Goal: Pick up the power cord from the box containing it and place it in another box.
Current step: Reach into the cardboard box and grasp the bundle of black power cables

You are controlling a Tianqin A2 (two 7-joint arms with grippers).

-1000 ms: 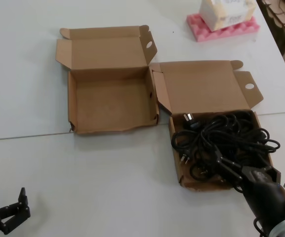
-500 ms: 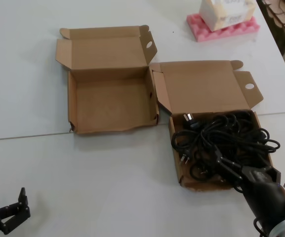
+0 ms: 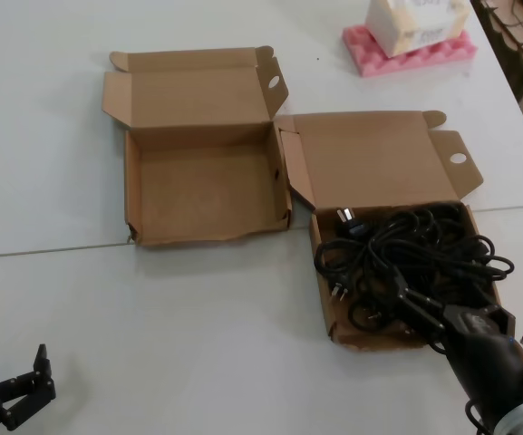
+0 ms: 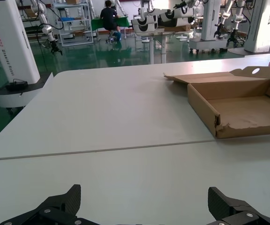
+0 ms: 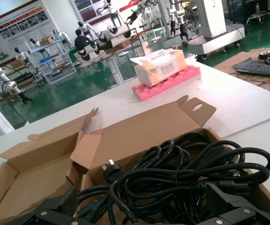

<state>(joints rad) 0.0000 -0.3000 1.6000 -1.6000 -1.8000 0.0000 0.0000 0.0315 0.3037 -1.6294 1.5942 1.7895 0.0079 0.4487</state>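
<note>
Head view: the power cord (image 3: 404, 263) lies as a loose black tangle filling the box containing it (image 3: 324, 272), the squarish carton on the right side of the white table (image 3: 198, 326), its lid standing open on the far side. Some loops spill over the right wall, and a plug (image 3: 347, 220) sits at the far left corner of the tray. The right gripper (image 3: 442, 328) is at the near edge of this box, its fingers spread and held above the near loops of the cord, not closed on any strand. Another box (image 3: 205, 186), wider and with a wavy near wall, sits just to the left and slightly farther off, tray bare. The left gripper (image 3: 27, 385) rests at the near left corner of the table, well apart from both boxes, fingers parted.

Left wrist view: the left gripper's (image 4: 146, 206) two black fingertips stand wide apart over bare table; the wide box (image 4: 237, 105) with its torn corner lies far to the right.

Right wrist view: the right gripper's (image 5: 144, 208) fingers are spread, with the cord (image 5: 181, 176) bunched below and just beyond them. A pink foam pad (image 5: 170, 80) carrying a tissue pack (image 5: 159, 65) lies farther off.
</note>
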